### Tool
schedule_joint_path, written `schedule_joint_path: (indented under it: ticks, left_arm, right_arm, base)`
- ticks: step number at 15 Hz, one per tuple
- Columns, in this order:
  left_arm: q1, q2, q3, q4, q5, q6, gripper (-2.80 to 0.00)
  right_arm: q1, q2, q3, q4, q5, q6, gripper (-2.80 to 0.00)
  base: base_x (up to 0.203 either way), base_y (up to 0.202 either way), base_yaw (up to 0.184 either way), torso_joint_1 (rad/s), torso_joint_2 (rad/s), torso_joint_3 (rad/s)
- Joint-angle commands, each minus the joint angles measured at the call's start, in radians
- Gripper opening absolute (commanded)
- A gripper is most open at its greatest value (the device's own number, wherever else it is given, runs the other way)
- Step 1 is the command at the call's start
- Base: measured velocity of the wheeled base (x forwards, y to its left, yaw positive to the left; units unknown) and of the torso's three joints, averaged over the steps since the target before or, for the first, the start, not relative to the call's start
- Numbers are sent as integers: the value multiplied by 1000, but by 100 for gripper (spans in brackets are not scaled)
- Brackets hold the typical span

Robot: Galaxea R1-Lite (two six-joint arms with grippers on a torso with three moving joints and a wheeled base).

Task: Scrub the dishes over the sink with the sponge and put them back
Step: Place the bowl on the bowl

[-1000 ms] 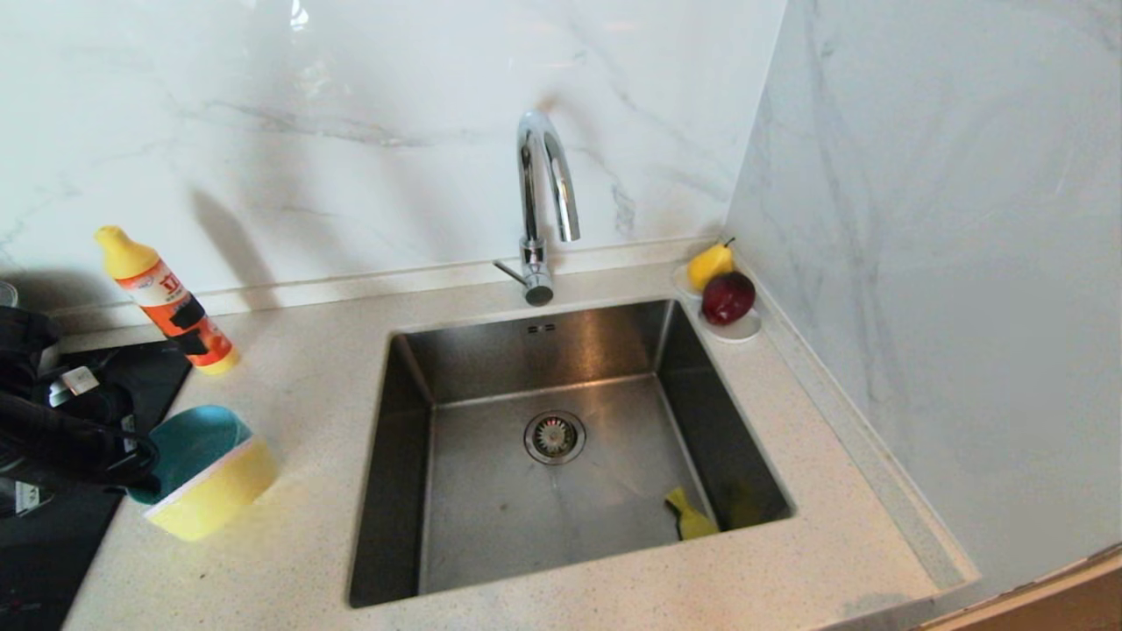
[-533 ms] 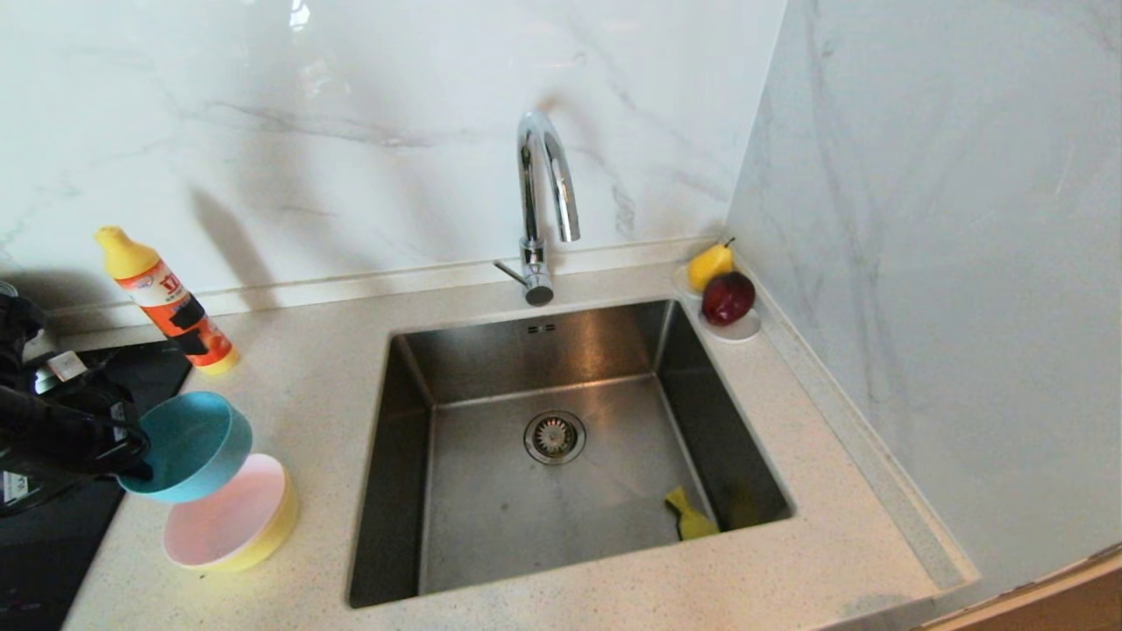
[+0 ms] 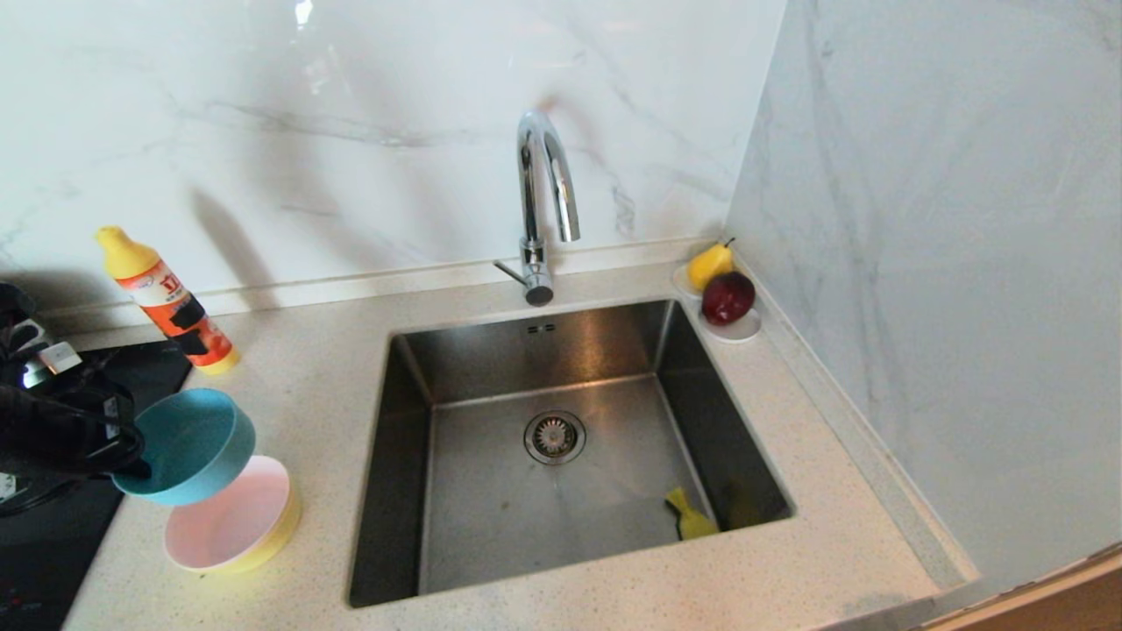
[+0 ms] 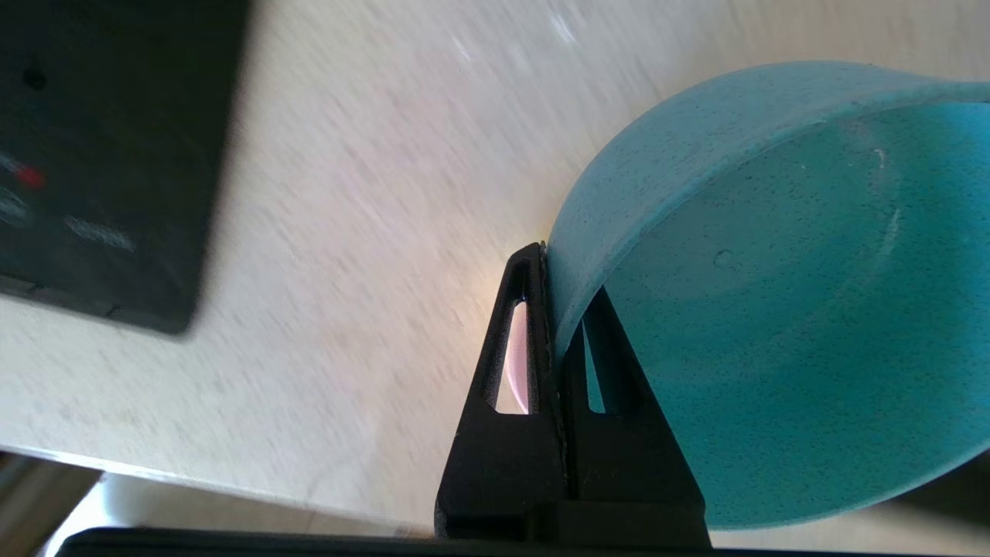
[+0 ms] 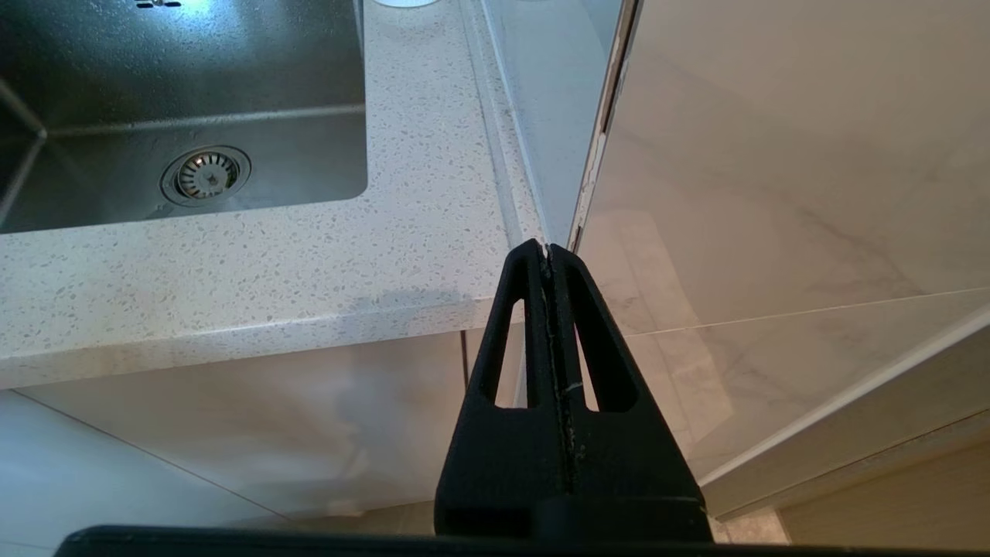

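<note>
Bowls: two in total, one blue, one yellow with a pink inside. The blue bowl [image 3: 188, 445] is clamped by its rim in the left tool [image 3: 131, 460], tilted and lifted clear of the desk [image 3: 307, 386], its open side turned up and away from the sink. In the left wrist view the two black fingers [image 4: 526, 402] are pressed together on the thin speckled wall of that bowl [image 4: 773, 309], one finger outside, one inside. The yellow bowl [image 3: 282, 533] with the pink inside sits on the desk at the near left, just beside and partly beneath the lifted bowl. Both are small, round, and of like size.

Sponge count: one. The sponge [image 3: 691, 519] lies in the near right corner of the sink [image 3: 491, 526], yellow foam showing with a dark edge, leaning against the right wall.

Right tool [image 5: 549, 255]: fingers together, gripping nothing, parked off the near right corner of the desk beside the side wall panel.

Sink: one square brushed steel basin with a round drain strainer [image 3: 555, 436] at centre and one chrome faucet [image 3: 543, 202] at the far edge.

Other items: one orange bottle with yellow cap [image 3: 166, 302] at the far left; two white saucers [image 3: 732, 329] at the far right carrying a yellow pear [image 3: 708, 263] and a red apple [image 3: 727, 298]; a black cooktop [image 3: 53, 543] at the left edge.

Surface: pale speckled stone. Walls: white veined marble behind and to the right.
</note>
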Motion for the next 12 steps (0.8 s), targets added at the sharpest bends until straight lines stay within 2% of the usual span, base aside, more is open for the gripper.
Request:
schedule_joint_path:
  ticks: [1, 4, 7, 12]
  left_arm:
    - [-29, -48, 45, 6, 1, 1, -280]
    - [-53, -73, 126, -6, 9, 6, -280]
    - [-52, -64, 151, -9, 32, 7, -280]
    - [-52, -38, 201, -111, 67, 7, -280]
  right_arm:
    - [0, 1, 0, 0, 0, 0, -280]
    - [0, 1, 0, 0, 0, 0, -280]
    - [0, 1, 0, 0, 0, 0, -280]
    - [0, 1, 0, 0, 0, 0, -280]
  base:
    - [0, 0, 0, 0, 0, 0]
    - [0, 0, 0, 0, 0, 0]
    - [0, 0, 0, 0, 0, 0]
    - [0, 0, 0, 0, 0, 0]
